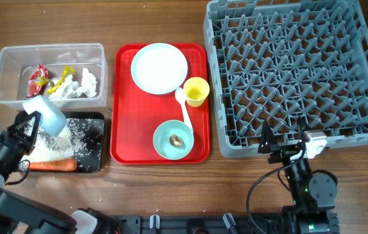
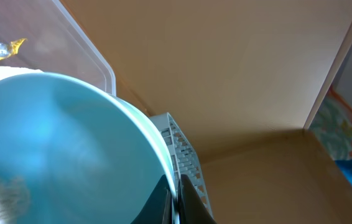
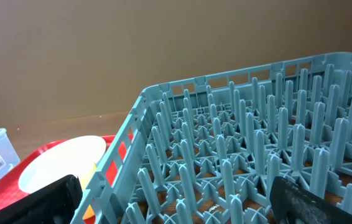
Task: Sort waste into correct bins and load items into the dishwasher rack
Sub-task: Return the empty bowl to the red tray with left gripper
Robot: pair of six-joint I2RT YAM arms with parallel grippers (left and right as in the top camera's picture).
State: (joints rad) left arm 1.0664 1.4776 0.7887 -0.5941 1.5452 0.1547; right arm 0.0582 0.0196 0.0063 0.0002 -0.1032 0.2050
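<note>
My left gripper [image 1: 29, 125] is shut on the rim of a pale-blue bowl [image 1: 46, 113], holding it tipped over the black bin [image 1: 96, 159]. White rice [image 1: 64, 140] and an orange carrot [image 1: 52, 165] lie in that bin. In the left wrist view the bowl [image 2: 58, 149] fills the left side, its rim pinched between my fingers [image 2: 191, 202]. The clear bin [image 1: 2, 65] holds red and yellow wrappers [image 1: 38, 79] and white tissue [image 1: 80, 84]. My right gripper [image 1: 283, 144] stands open and empty at the front edge of the grey dishwasher rack [image 1: 366, 140].
A flat red tray [image 1: 122, 130] between bins and rack carries a round plate [image 1: 159, 67], a yellow cup [image 1: 196, 91], a white spoon [image 1: 183, 107] and a second bowl [image 1: 173, 139] with a brown lump [image 1: 177, 140]. The rack's prongs stand before my right fingers.
</note>
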